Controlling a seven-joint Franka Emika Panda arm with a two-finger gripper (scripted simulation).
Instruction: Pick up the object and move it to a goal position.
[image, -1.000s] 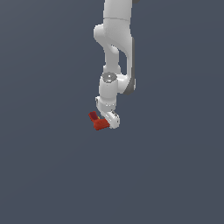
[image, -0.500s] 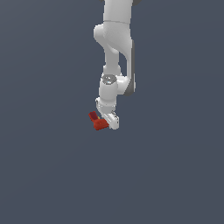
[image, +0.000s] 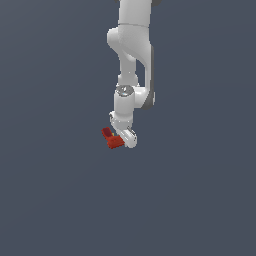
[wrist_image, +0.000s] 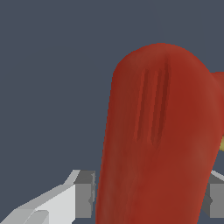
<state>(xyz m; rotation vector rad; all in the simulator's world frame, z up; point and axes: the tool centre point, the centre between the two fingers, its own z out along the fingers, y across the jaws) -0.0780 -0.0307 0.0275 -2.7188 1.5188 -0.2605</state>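
Note:
The object (image: 111, 138) is a small red-orange L-shaped piece sitting at the end of the white arm, near the middle of the exterior view. My gripper (image: 120, 137) points down and is shut on it. In the wrist view the object (wrist_image: 157, 135) fills most of the picture, a rounded red arm with two shallow grooves. It stands between my two grey fingers (wrist_image: 84, 194), with the gripper (wrist_image: 151, 199) closed against its sides. A small yellowish patch (wrist_image: 222, 144) shows beside the object. I cannot tell whether the object rests on the ground or hangs above it.
A plain dark grey-blue ground (image: 60, 200) lies all around. The white arm (image: 132, 45) comes down from the top of the exterior view. No goal marker shows.

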